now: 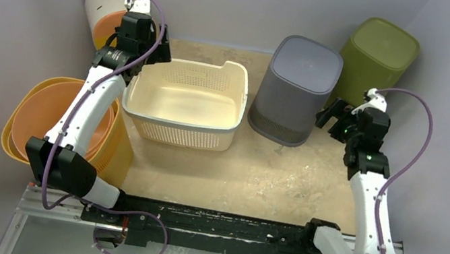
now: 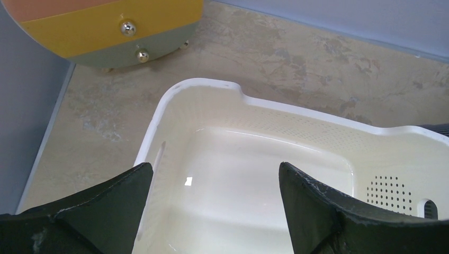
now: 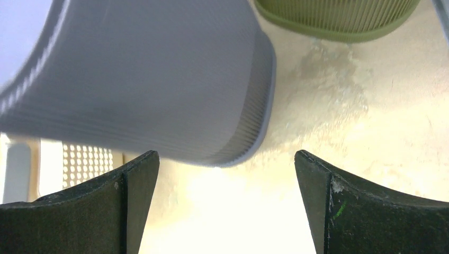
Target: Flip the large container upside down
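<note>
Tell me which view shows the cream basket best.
Top external: nearly the whole cream basket shows, upright. Left wrist shows only part of its rim and inside; right wrist only a perforated sliver.

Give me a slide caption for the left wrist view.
Left gripper, jaws open, poised over the rim of the upright cream basket.

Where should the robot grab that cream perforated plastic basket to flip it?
The cream perforated plastic basket sits upright and open, so probably its thin rim at the left end, taken from above with one finger inside the wall. The open left gripper hovers there.
</note>
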{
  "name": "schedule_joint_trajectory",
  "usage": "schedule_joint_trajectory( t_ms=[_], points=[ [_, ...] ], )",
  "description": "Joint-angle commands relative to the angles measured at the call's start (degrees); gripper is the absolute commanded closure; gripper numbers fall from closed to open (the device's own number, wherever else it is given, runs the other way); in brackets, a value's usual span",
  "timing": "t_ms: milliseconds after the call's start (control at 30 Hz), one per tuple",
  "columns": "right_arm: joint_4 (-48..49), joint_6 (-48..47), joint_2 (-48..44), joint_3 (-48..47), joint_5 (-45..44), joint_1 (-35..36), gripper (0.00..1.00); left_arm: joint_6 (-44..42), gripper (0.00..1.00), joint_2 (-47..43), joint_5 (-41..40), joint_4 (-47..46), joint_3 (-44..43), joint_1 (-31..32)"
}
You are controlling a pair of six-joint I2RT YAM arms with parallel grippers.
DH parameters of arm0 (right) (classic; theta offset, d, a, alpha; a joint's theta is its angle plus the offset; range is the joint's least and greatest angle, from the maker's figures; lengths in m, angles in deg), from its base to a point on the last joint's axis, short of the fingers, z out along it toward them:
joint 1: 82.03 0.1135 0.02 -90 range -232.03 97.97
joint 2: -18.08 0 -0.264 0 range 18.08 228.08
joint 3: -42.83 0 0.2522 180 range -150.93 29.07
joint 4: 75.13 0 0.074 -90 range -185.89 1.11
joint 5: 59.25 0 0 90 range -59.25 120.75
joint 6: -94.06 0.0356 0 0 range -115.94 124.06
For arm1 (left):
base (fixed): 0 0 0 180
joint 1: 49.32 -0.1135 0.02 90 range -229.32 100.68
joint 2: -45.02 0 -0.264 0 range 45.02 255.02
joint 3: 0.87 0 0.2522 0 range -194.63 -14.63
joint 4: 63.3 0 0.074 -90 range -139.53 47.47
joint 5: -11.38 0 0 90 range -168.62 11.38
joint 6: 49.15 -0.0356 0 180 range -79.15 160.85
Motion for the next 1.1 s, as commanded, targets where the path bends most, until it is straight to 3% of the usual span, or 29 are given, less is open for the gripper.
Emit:
schedule_joint_trajectory(
  t_ms=[0,167,367,733,1067],
  points=[
    [-6.5,-2.0,-5.62,4.2,-9.25,5.91,0.0,-0.34,0.14,0.91,1.59,-2.9,-2.39,0.33],
    [-4.61,-2.85,-8.11,7.76,-6.98,6.77,0.0,0.13,0.14,1.72,2.36,-3.2,-2.12,0.33],
    [3.67,-3.67,1.14,4.45,-4.28,7.17,0.0,-0.64,0.14,1.5,4.18,-2.83,-2.16,0.42],
    [14.27,-3.02,23.66,-13.13,-2.35,12.53,0.0,-2.15,0.14,-0.21,6.9,-3.17,1.77,0.42],
    [17.29,-2.0,41.98,-31.23,-6.24,17.73,0.0,-4.96,0.14,-0.17,6.28,-3.56,2.35,0.42]
  ],
)
